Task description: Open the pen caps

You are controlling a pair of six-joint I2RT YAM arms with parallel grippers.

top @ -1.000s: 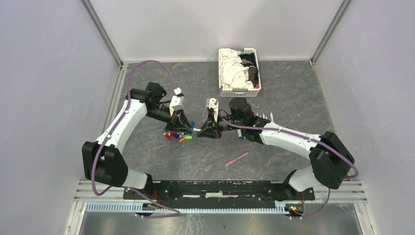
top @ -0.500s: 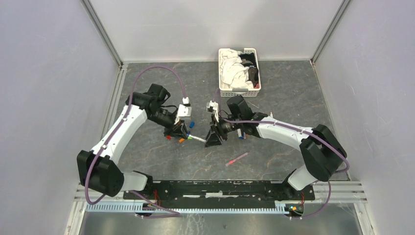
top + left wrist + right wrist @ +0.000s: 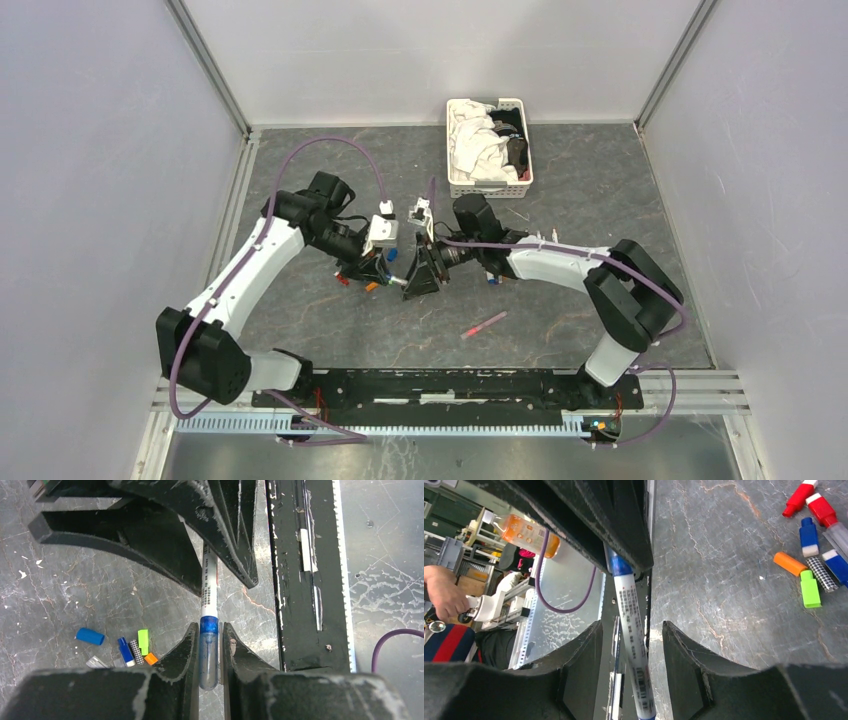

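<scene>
1. Pink-red, a spare pen lies alone on the grey table, nearest the arm bases and right of centre. It is too small to tell whether it is capped.
2. At mid-table the left gripper is clenched on the blue end of a white-barrelled pen, which runs straight across to the other arm.
3. The right gripper was clamped on that barrel a second ago. It now stands released, a finger on either side with daylight between finger and barrel. It has also slid left, so the two grippers nearly meet.
4. The blue end still sits on the barrel, so this cap looks not yet off. The release reads as a re-grip closer in, not a finished pull.
5. From overhead the pen is almost hidden between the black fingers. Only the wrist views show the seated blue collar and the gaps.
6. Loose caps in red, orange, green and blue lie scattered just left of the pen, already pulled.
7. At the far edge stands a white basket of cloths.
</scene>
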